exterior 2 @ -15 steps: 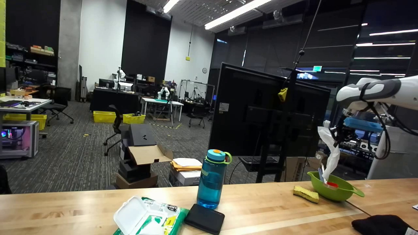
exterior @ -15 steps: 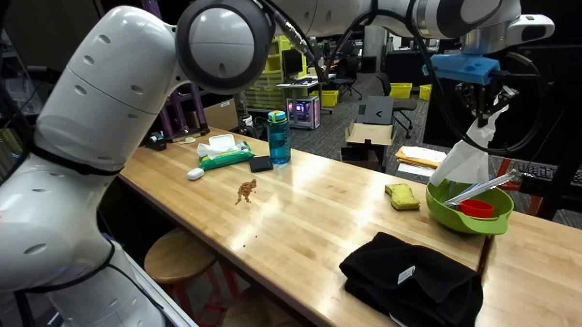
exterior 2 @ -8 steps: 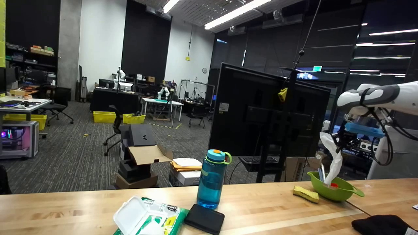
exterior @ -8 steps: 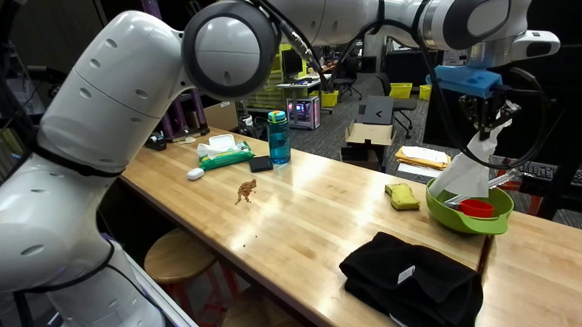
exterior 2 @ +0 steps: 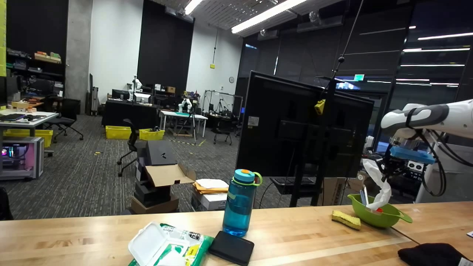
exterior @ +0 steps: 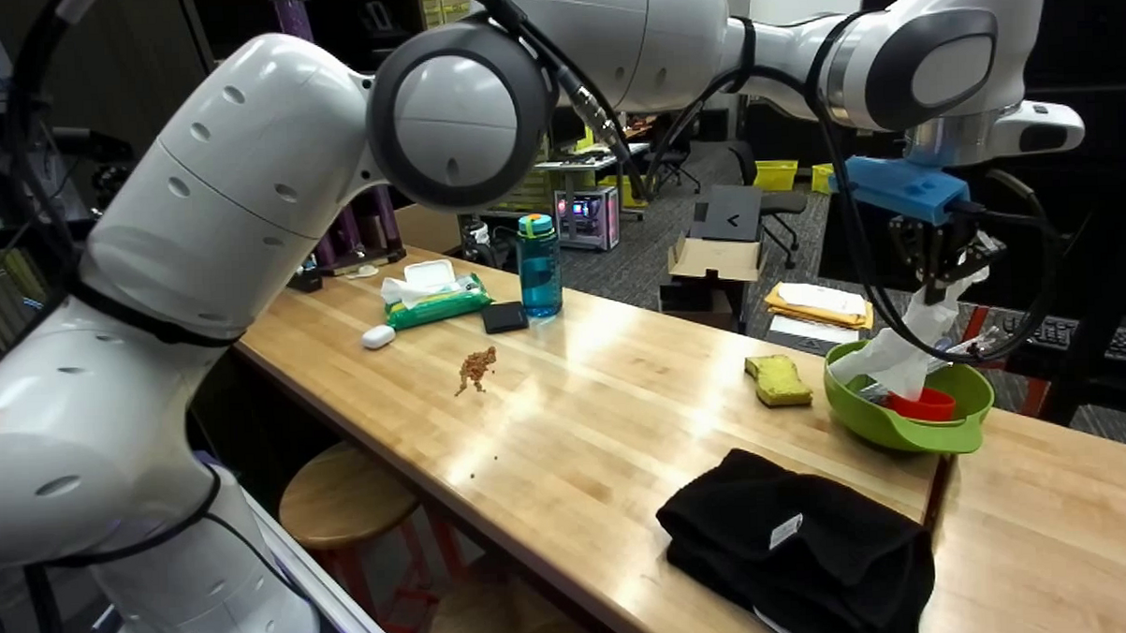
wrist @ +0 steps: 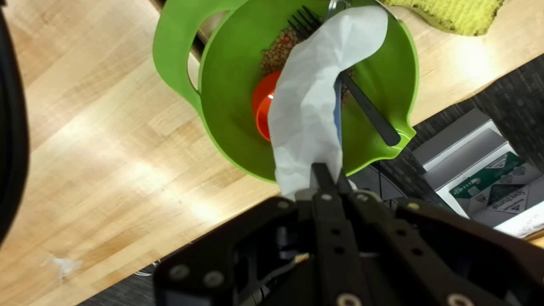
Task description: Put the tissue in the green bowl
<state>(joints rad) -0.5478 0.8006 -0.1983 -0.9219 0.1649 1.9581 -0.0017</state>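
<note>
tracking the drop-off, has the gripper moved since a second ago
Yes, downward: in an exterior view the gripper is now lower, closer to the unmoved green bowl.

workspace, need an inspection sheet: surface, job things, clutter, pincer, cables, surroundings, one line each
Surface: wooden tabletop with brown crumbs scattered on it
Job's things: tissue hanging into the green bowl, contact inside unclear; bowl also holds red cup, black fork and grains
Clutter: yellow sponge beside the bowl; folded black cloth; blue bottle, flat black case and wipes pack close together
Pincer: shut on the tissue, higher than the bowl
Cables: black cable loops down beside the pincer, passing in front of the tissue in an exterior view
Surroundings: wooden stools, open cardboard box, large black screen
</note>
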